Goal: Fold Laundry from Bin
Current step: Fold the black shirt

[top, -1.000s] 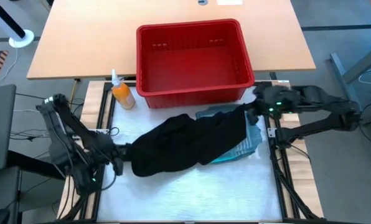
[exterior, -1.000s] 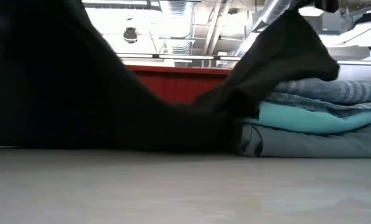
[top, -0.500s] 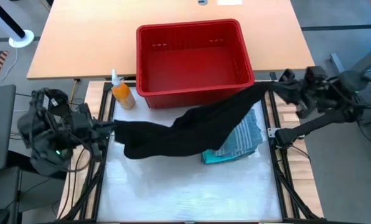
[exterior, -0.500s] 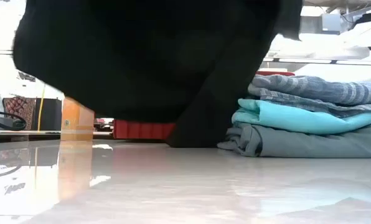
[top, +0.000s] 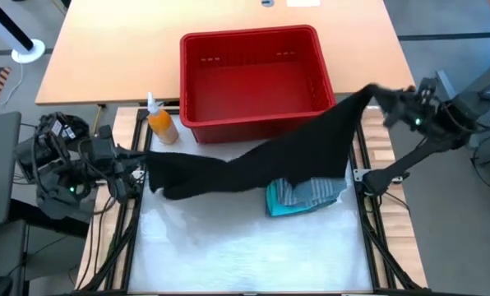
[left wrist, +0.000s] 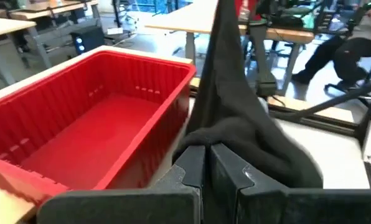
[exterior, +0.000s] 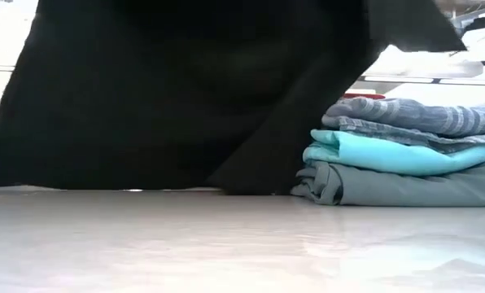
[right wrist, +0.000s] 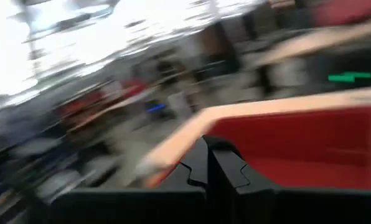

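My left end effector point(top: 138, 170) sits at the left edge of the white work mat, its dark fingers point(left wrist: 195, 167) pinched tight on one end of the large black soft garment point(top: 261, 160). My right end effector point(top: 375, 95) is up off the right side, near the right front corner of the red rectangular plastic bin point(top: 253, 76) with slotted sides, clamped closed on the garment's other end. Between the two, I see the black cloth stretched as a long band slanting across the mat, raised at the right end; in the low view it hangs like a dark curtain point(exterior: 185, 89) with its lower edge down at the tabletop point(exterior: 226, 244). Under its right part lies a folded stack: a blue-grey striped shirt point(exterior: 413, 118) on top, a bright turquoise piece point(exterior: 397, 153) below it, and a grey-green one point(exterior: 405, 187) at the bottom. The bin stands behind the mat on the wooden tabletop point(top: 105, 49), and I see nothing inside it. Just beside the bin's left front corner stands an orange bottle with a white cap point(top: 160, 121).
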Tool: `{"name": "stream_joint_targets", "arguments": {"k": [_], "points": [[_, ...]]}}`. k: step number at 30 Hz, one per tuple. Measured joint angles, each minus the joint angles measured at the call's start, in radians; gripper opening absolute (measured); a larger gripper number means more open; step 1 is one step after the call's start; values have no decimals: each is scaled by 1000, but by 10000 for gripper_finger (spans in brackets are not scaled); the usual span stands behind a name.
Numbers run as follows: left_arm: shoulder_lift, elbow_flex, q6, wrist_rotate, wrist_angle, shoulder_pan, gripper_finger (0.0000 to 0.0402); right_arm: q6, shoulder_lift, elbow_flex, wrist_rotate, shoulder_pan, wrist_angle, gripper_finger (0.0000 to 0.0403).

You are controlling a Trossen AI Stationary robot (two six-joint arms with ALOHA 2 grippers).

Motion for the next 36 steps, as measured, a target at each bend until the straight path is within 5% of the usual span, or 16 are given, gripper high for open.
{"name": "stream_joint_targets", "arguments": {"k": [6, 21, 36], "points": [[-23, -2, 5, 11, -1, 22, 0, -96, 6, -2, 187, 1, -5, 20], [-33, -2, 0, 110, -2, 23, 0, -200, -126, 1, 194, -167, -8, 20], [-33, -3, -40, 121, -2, 23, 0, -196, -257, 2, -238, -178, -96, 20]]}}
